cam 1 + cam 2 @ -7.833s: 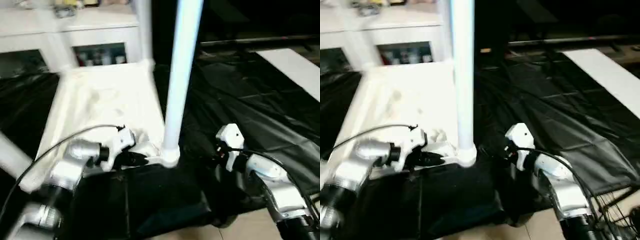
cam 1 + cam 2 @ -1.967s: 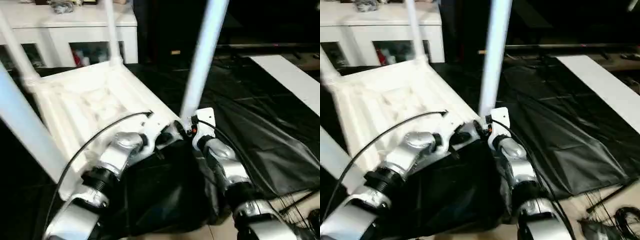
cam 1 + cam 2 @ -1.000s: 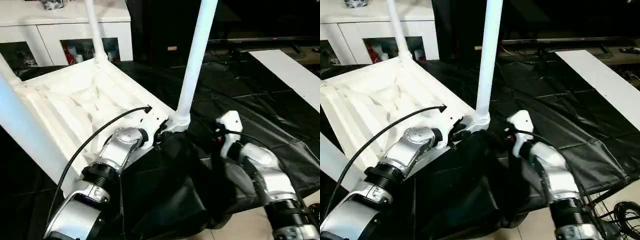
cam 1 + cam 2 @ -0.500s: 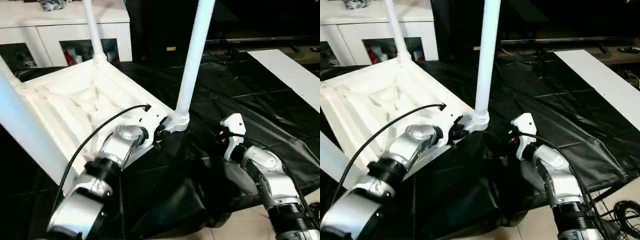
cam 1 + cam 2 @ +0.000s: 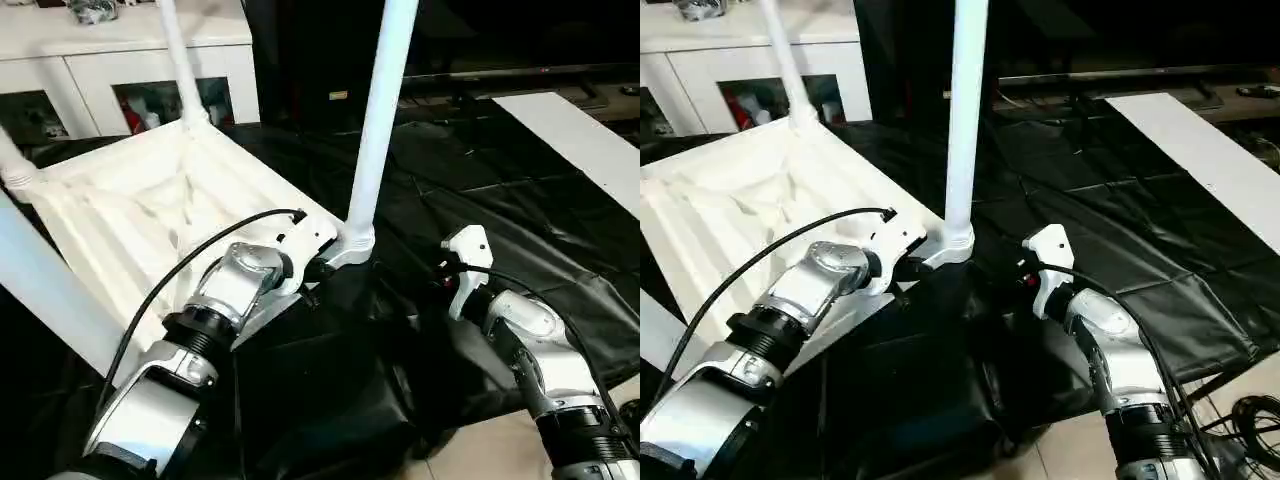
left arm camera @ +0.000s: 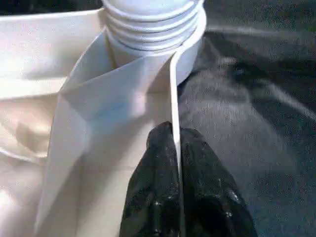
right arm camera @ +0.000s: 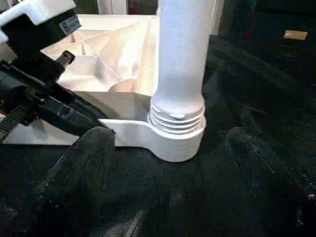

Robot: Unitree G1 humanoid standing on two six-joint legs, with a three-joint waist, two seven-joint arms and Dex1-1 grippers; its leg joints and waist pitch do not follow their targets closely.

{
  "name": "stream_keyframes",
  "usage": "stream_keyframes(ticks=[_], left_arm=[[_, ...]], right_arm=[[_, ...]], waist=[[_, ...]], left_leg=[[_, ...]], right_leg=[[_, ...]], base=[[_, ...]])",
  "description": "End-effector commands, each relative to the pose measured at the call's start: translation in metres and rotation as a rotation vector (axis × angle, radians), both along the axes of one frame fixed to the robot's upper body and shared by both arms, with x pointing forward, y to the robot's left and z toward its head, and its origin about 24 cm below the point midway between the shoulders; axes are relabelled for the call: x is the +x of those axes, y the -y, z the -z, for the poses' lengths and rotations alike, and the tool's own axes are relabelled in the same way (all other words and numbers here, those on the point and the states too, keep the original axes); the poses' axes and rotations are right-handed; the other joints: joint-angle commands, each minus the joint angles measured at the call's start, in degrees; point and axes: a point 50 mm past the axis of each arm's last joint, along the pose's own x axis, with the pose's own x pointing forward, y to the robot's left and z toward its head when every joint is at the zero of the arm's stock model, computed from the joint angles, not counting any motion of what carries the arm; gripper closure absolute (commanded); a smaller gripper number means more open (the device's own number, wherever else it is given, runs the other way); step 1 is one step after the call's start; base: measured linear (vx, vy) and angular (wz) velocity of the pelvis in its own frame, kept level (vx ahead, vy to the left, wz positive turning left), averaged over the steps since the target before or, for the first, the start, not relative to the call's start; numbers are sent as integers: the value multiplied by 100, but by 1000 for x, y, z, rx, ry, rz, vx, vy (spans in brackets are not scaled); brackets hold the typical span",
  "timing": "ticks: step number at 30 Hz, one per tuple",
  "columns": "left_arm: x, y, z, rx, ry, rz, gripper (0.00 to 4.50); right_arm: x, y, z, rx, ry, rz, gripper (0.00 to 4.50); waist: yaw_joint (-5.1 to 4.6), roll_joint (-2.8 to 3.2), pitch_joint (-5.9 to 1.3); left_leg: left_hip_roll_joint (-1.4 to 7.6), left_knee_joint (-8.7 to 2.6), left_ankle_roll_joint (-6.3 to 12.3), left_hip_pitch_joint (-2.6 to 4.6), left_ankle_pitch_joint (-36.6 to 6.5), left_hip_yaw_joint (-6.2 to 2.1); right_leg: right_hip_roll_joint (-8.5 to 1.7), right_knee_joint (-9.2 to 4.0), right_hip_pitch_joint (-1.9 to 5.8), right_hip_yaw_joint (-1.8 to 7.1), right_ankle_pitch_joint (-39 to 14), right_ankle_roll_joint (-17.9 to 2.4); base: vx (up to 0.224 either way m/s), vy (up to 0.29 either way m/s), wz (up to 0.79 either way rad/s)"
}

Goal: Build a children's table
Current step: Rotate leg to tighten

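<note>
Children's table (image 5: 150, 215) lay upside down on the black-sheeted worktop (image 5: 520, 215), left gripper (image 6: 175, 148) having just pinched its jaws onto the rim by the near leg (image 5: 375, 120) while the right gripper (image 7: 168, 163) backed off with jaws wide and empty, so that leg looked seated.

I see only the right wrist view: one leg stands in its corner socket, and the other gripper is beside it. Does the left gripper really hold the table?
Observer: Yes. In the left wrist view the left gripper is shut on the thin rim of the children's table, right next to that socket.
Operator: How many legs are fitted?
Observer: The head view shows four legs, all pointing up; the table lies upside down on the black sheet.
Operator: What is behind the table?
Observer: A white cabinet with glass doors.
</note>
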Motion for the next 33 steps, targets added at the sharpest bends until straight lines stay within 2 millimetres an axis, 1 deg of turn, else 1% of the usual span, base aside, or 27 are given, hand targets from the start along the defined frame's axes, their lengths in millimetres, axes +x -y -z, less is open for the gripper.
stream_keyframes(ticks=[1,3,5,6,8,9,10,11,12,13,14,15,16,17,18,19,20,21,22,24,25,27,30,31,32,33], left_arm=[[-12,-12,26,61,-122,-11,449],[-13,-11,26,51,-123,-2,449],[-15,-10,26,36,-124,16,449],[-16,-10,25,23,-121,30,449],[-18,-9,25,10,-124,46,449],[-20,-10,24,5,-127,65,449],[-25,-10,24,-19,-125,116,449],[-28,-11,24,-28,-133,129,449],[-32,-12,24,-44,-129,165,449],[-38,-15,24,-64,-126,204,449],[-39,-16,24,-68,-126,211,449],[-42,-18,24,-81,-123,232,449],[-49,-21,23,-104,-113,287,449],[-53,-22,21,-117,-101,327,449],[-57,-23,20,-133,-84,367,449],[-60,-25,19,-153,-83,376,449],[-62,-26,19,-166,-84,379,449],[-64,-28,20,-162,-67,373,449],[-65,-29,20,-158,-58,370,449],[-66,-34,22,-142,-20,350,449],[-66,-35,22,-138,-7,345,449],[-66,-39,23,-113,5,342,449],[-67,-43,26,-93,-4,336,449],[-66,-44,26,-89,-1,332,449],[-66,-44,25,-91,-5,330,449],[-65,-45,25,-87,-2,324,449]], right_arm=[[-2,4,-3,1,10,6,54],[-2,4,-2,-3,7,3,54],[-2,3,-2,-6,5,0,54],[-2,2,-2,-6,5,-1,54],[-2,2,-1,-6,4,-3,54],[-1,1,-1,-7,2,-7,54],[-2,-1,1,-12,1,-17,54],[-2,-1,1,-13,0,-24,54],[-3,-2,2,-16,1,-32,54],[-4,-3,2,-20,3,-47,54],[-4,-3,2,-20,4,-51,54],[-5,-3,2,-23,5,-63,54],[-6,-4,2,-23,4,-89,54],[-7,-5,1,-18,1,-111,54],[-8,-6,1,-14,-2,-130,54],[-9,-7,1,-16,-5,-157,54],[-10,-8,1,-17,-7,-173,54],[-11,-10,3,-27,-13,-207,54],[-12,-11,4,-32,-16,-224,54],[-13,-15,7,-47,-27,-274,54],[-14,-16,7,-52,-28,-284,54],[-14,-18,8,-50,-34,-304,54],[-14,-18,10,-67,-35,-316,54],[-14,-18,10,-73,-34,-316,54],[-14,-18,10,-73,-34,-315,54],[-14,-18,10,-71,-33,-315,54]], waist=[[35,-37,-264],[36,-42,-267],[38,-30,-280],[32,-46,-282],[42,-34,-301],[47,-33,-310],[50,-26,-307],[43,-32,-310],[47,-24,-302],[40,-36,-301],[44,-26,-301],[33,-32,-286],[29,-89,-280],[50,-54,-281],[44,-68,-274],[40,-110,-276],[54,-84,-275],[58,-87,-276],[66,-88,-273],[59,-128,-269],[71,-109,-277],[73,-113,-282],[85,-105,-291],[79,-111,-289],[82,-112,-289],[89,-99,-292]], left_leg=[[249,-398,127,118,-1739,-113],[256,-405,109,112,-1709,-119],[258,-404,113,105,-1627,-123],[254,-399,141,93,-1559,-120],[252,-380,205,92,-1374,-117],[250,-366,266,87,-1237,-113],[242,-356,325,89,-1156,-105],[245,-353,346,78,-1136,-103],[250,-357,375,85,-1151,-100],[251,-358,381,86,-1188,-95],[260,-361,379,90,-1209,-100],[258,-374,361,94,-1303,-92],[267,-382,354,90,-1378,-91],[270,-384,332,99,-1410,-101],[281,-397,308,94,-1448,-104],[283,-395,289,98,-1458,-93],[288,-402,274,105,-1453,-101],[292,-400,275,119,-1457,-91],[291,-403,269,112,-1447,-85],[279,-396,294,96,-1419,-80],[281,-390,295,100,-1405,-88],[277,-381,314,102,-1328,-84],[273,-367,348,104,-1155,-77],[265,-360,354,102,-1129,-71],[261,-358,353,102,-1133,-70],[261,-356,352,106,-1135,-73]], right_leg=[[-226,-484,146,107,-1291,-1269],[-224,-476,149,106,-1267,-1248],[-224,-455,159,103,-1105,-1262],[-220,-443,167,100,-973,-1282],[-223,-410,183,99,-662,-1342],[-224,-390,195,96,-437,-1393],[-220,-385,192,94,-322,-1433],[-223,-376,206,93,-277,-1448],[-231,-386,201,92,-325,-1466],[-230,-393,199,94,-446,-1456],[-236,-391,198,95,-496,-1454],[-224,-410,181,98,-697,-1416],[-235,-420,181,103,-936,-1362],[-246,-420,172,104,-1047,-1333],[-247,-428,165,110,-1206,-1266],[-235,-431,152,111,-1239,-1221],[-241,-419,150,114,-1248,-1211],[-227,-418,129,113,-1201,-1210],[-226,-412,131,116,-1161,-1192],[-229,-410,134,116,-1170,-1149],[-244,-410,138,118,-1213,-1122],[-232,-397,133,122,-1106,-1114],[-230,-371,141,120,-897,-1147],[-224,-369,141,119,-850,-1172],[-224,-368,143,118,-857,-1178],[-229,-367,144,119,-872,-1185]], base=[[0,0,0],[0,0,0],[0,0,0],[0,0,0],[0,0,0],[0,0,0],[0,0,0],[0,0,0],[0,0,0],[0,0,0],[0,0,0],[0,0,0],[0,0,0],[0,0,0],[0,0,0],[0,0,0],[0,0,0],[0,0,0],[0,0,0],[0,0,0],[0,0,0],[0,0,0],[0,0,0],[0,0,0],[0,0,0],[0,0,0]])
